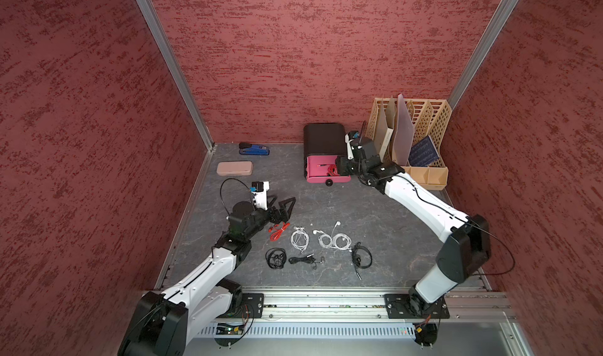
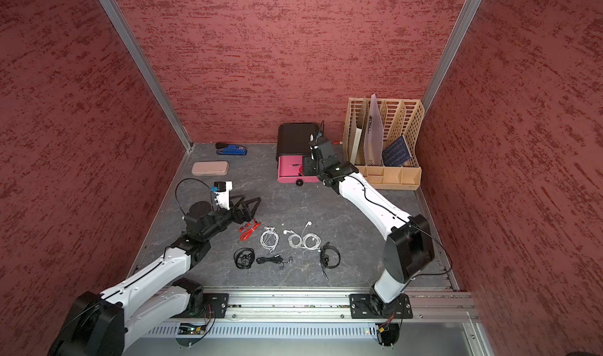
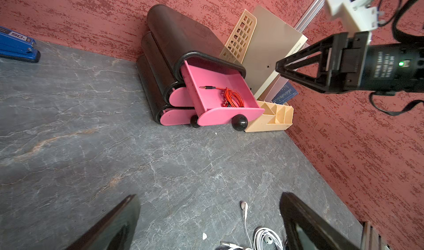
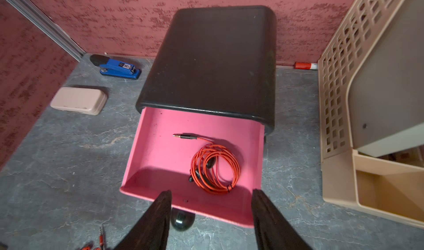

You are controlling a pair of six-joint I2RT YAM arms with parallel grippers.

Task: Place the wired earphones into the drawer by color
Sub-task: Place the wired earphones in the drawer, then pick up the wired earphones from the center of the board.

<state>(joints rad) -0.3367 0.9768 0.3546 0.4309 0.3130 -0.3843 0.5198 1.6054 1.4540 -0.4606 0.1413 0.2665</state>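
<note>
A black drawer unit stands at the back wall, its top pink drawer pulled out. One red coil of wired earphones lies loose inside it. My right gripper hovers over the drawer's front edge, open, with nothing between its fingers. On the table lie another red bundle, two white bundles and three black ones. My left gripper is open and empty, just behind the red bundle on the table. A white bundle shows in the left wrist view.
A blue stapler and a beige case lie at the back left. A beige file organizer stands right of the drawer unit, close to my right arm. A red marker lies by the back wall. Two lower pink drawers are closed.
</note>
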